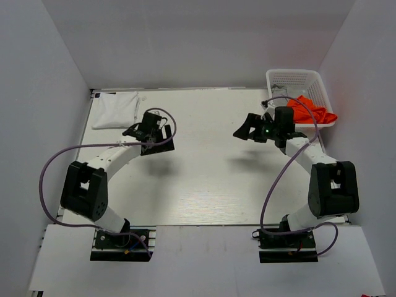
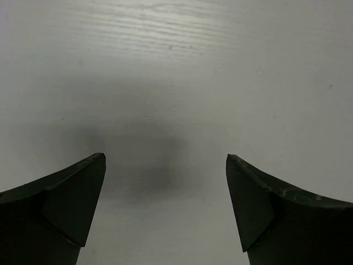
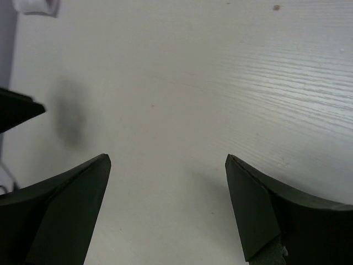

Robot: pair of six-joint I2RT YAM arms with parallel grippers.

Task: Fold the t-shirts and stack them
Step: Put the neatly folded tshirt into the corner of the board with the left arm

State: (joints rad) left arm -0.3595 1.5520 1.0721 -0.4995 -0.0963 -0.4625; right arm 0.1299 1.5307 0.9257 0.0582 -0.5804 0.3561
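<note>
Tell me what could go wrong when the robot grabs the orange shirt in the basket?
The orange shirt hangs over the rim of the basket, so pulling it might drag or tip the basket. The right arm's purple cable loops right beside the basket and could snag on it.

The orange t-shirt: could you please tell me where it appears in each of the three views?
Top external: the orange t-shirt lies in the white basket, at the far right corner.
Left wrist: not in it.
Right wrist: not in it.
Shared landmark: the white wood-grain table, seen in all three.
</note>
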